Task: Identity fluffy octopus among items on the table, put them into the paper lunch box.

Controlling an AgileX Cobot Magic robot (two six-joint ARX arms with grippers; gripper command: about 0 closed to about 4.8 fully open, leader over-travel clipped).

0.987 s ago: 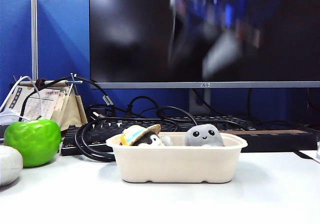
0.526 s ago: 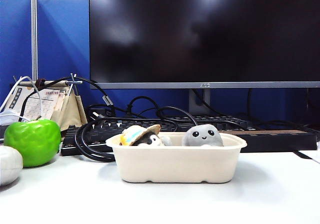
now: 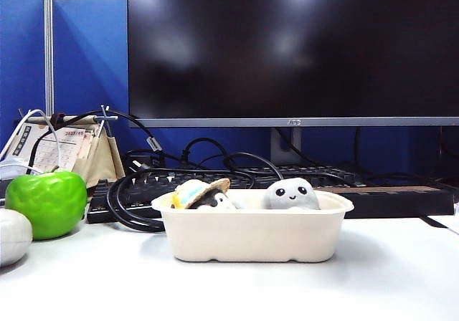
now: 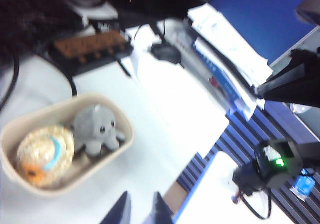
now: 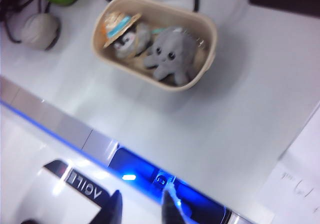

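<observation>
The fluffy octopus (image 3: 290,193) sits upright inside the paper lunch box (image 3: 252,236), at its right end, beside a straw-hatted plush (image 3: 201,194). The box rests mid-tabletop (image 3: 387,278). A green apple (image 3: 46,203) stands near the tabletop's left edge. Left tool (image 4: 141,210) hangs high above the tabletop, fingers nearly shut, empty. Right tool (image 5: 140,208) also high, fingers apart with a narrow gap, holding nothing.

Box wall (image 3: 254,238) hides octopus (image 3: 290,193) tentacles; left claw (image 4: 139,215) tips cropped, seemingly barely parted.

1 fluffy octopus (image 3: 290,193); 1 paper lunch box (image 3: 252,236); 1 apple (image 3: 47,202)
</observation>
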